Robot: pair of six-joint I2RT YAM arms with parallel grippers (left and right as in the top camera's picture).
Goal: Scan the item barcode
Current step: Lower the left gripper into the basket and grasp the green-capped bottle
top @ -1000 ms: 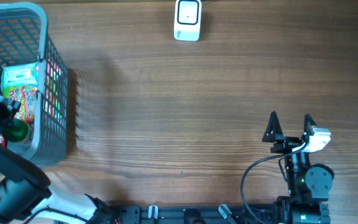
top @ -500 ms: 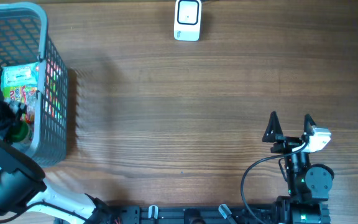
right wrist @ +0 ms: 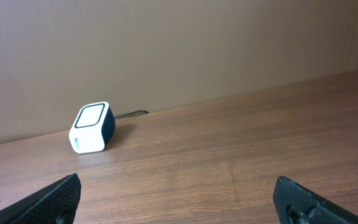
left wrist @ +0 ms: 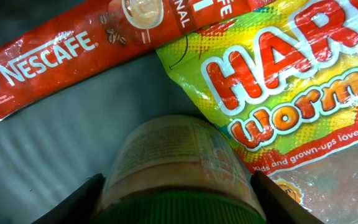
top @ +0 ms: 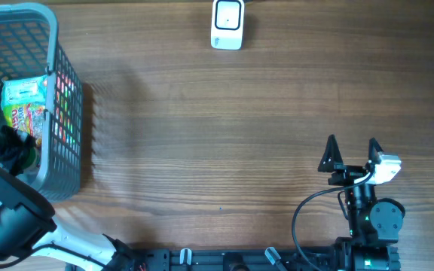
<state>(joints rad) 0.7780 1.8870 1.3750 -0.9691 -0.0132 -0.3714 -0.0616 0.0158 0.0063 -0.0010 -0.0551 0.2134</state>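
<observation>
Lower in the basket [top: 66,105], left claw [left wrist: 182,199] has closed in around the jar [left wrist: 179,155], pinching or not I cannot tell, right claw [top: 351,143] spread, so scanning is near.

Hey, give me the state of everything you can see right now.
basket, upright, holding items
jar, in basket, green lid on
gummy worms bag, lying in basket
coffee sachet, lying in basket
scanner, upright on table
left end effector, straddling jar, grip unclear
right end effector, open, empty

Grey mesh basket [top: 66,113]; jar [left wrist: 173,162] green-capped; red sachet [left wrist: 48,56]; white scanner [top: 227,22].
</observation>
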